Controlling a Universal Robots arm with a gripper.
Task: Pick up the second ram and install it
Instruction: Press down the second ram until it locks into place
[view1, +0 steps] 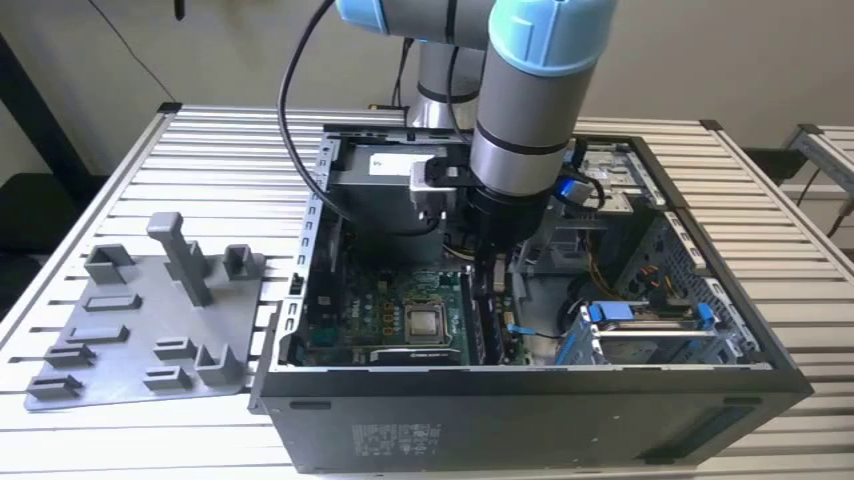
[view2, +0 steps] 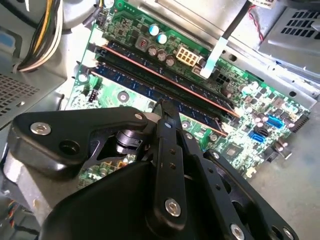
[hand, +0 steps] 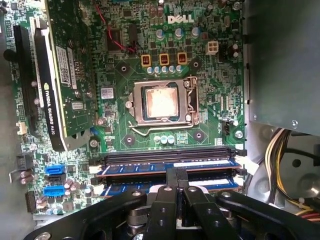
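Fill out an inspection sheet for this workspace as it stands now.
Surface: slatted metal table carrying an open computer case.
Job's things: second ram sits in the motherboard's memory slots beside another stick; whether it is fully seated cannot be told.
Clutter: grey holder tray with upright posts, on the exterior view's left of the case.
Gripper: gripper is down inside the case, fingertips together at the second ram's top edge.
Cables: black cable looping off the arm; yellow and white wire bundle inside the case.
Surroundings: plain wall behind the table.

Holder tray beside computer case.
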